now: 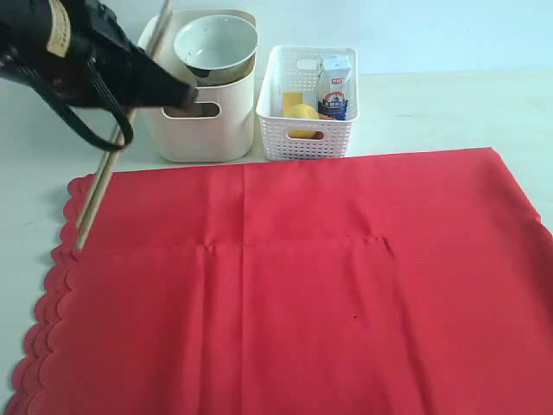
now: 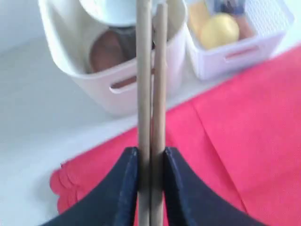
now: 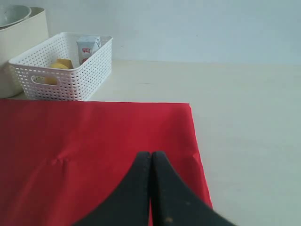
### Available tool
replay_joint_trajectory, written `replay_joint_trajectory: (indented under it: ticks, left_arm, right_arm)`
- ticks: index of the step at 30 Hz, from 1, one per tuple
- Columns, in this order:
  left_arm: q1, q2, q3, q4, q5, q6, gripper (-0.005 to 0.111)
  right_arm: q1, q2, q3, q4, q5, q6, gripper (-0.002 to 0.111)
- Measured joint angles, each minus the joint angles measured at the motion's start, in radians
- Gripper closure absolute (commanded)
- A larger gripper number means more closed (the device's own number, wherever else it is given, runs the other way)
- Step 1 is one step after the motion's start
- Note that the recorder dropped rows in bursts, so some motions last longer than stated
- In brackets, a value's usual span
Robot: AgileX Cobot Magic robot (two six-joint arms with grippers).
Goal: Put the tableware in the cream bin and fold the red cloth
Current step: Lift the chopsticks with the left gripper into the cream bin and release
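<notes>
Left wrist view: left gripper (image 2: 150, 157) clamps the wooden chopsticks (image 2: 144, 84), tips aimed at the cream bin (image 2: 94, 87), likely for dropping in; right gripper (image 3: 151, 157) hangs closed, empty, over the red cloth (image 3: 94, 136)

Nothing here is clear enough for me to read. The only print on the goods is on the small blue-and-white milk carton (image 1: 335, 86), which stands in the white perforated basket (image 1: 276, 130). A red patch near the carton's top carries white marks, with blue graphics below it, but in the exterior view they are too small to make out. My right wrist view shows that red patch only as a blur. A yellowish sticker (image 1: 58, 26) with dark print sits on my left arm (image 1: 91, 60), and its characters are illegible too.
</notes>
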Motion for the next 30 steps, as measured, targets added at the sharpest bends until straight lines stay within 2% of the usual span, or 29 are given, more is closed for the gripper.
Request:
replay_joint_trajectory:
  ticks: [7,13,16,19,30]
  left_arm:
    - [0.259,0.009,-0.044,0.030,-0.383,-0.019,0.107]
    - [0.413,0.073,-0.113,0.035,-0.743,-0.032,0.107]
    - [0.451,0.134,-0.145,0.036,-0.904,-0.034,0.107]
    - [0.467,0.215,-0.187,0.036,-0.999,-0.029,0.107]
    - [0.479,0.516,-0.360,0.037,-1.038,0.021,0.107]
  right_arm:
    - [0.000,0.000,0.000,0.000,0.000,0.000,0.108]
    - [0.000,0.000,0.000,0.000,0.000,0.000,0.108]
    - [0.000,0.000,0.000,0.000,0.000,0.000,0.108]
    - [0.000,0.000,0.000,0.000,0.000,0.000,0.108]
    - [0.000,0.000,0.000,0.000,0.000,0.000,0.108]
